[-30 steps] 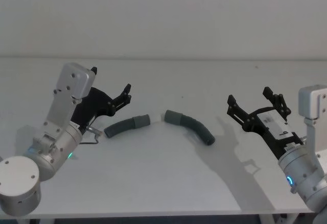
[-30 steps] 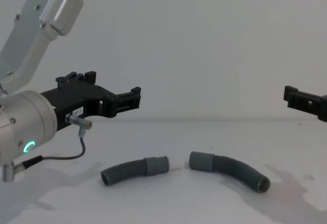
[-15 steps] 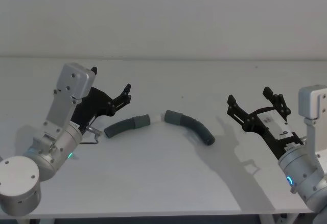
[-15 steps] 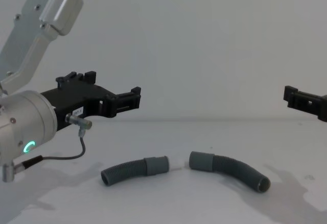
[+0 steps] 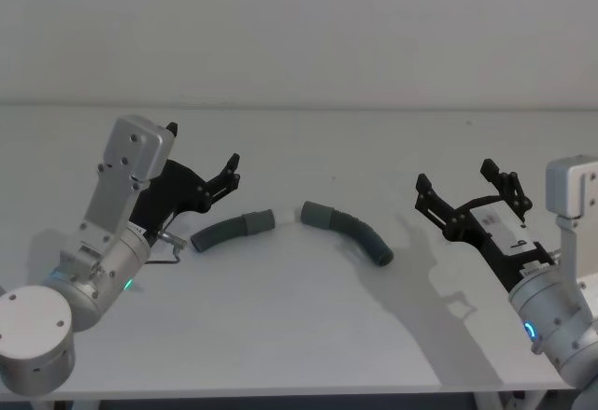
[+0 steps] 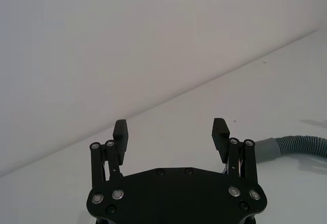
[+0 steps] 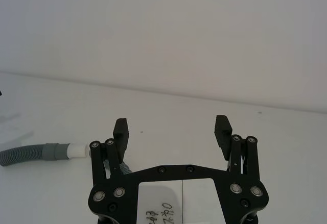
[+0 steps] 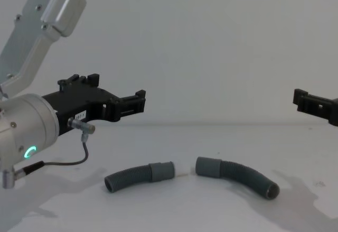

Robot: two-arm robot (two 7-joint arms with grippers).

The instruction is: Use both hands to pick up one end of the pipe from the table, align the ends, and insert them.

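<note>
The left tool hangs raised over the desk at the left, jaws wide apart and empty, near the ribbed end of the short hose. That hose lies flat on the desk, its grey cuff and white tip pointing right toward the second cuff, which caps the long hose curving away to the right. A small gap separates the two ends, which face each other roughly in line but are not joined. Well to the right, the right tool hovers clear of the long hose's ribbed end, jaws likewise spread with nothing between them. Nothing has shifted over the past second: both arms keep the same poses and both hoses lie where they were. That stillness suggests the task is at its very start, with neither piece grasped. Each tool has yet to come down onto its hose near the cuff before the ends can be lifted, lined up and pushed together.
</note>
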